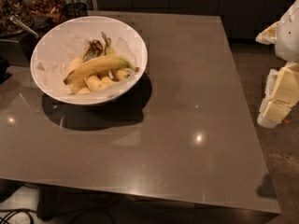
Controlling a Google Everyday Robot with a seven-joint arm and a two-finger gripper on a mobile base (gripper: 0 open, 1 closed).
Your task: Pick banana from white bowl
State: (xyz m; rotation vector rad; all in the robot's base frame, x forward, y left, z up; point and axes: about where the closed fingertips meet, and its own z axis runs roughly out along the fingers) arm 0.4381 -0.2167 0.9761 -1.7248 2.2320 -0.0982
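1. The white bowl (112, 97) stands on the grey-brown worktop (187, 139), in the upper left of the frame.
2. The banana (96, 66) lies inside the bowl on its white paper lining. It slants from lower left up to the right, across the middle of the bowl.
3. Short pale banana pieces (100, 82) lie just below it, touching it. Brownish peel scraps (96, 46) sit just above it.
4. The tool (276, 99) shows at the right edge of the frame, about mid-height. It is a white and pale yellow part hanging beyond the worktop's right edge.
5. The tool is set wide. It is well apart from the bowl and the banana, touching neither.
6. In the upper left corner, behind the bowl, stand containers of dark food (46, 6) with a metal spoon handle (22, 26).
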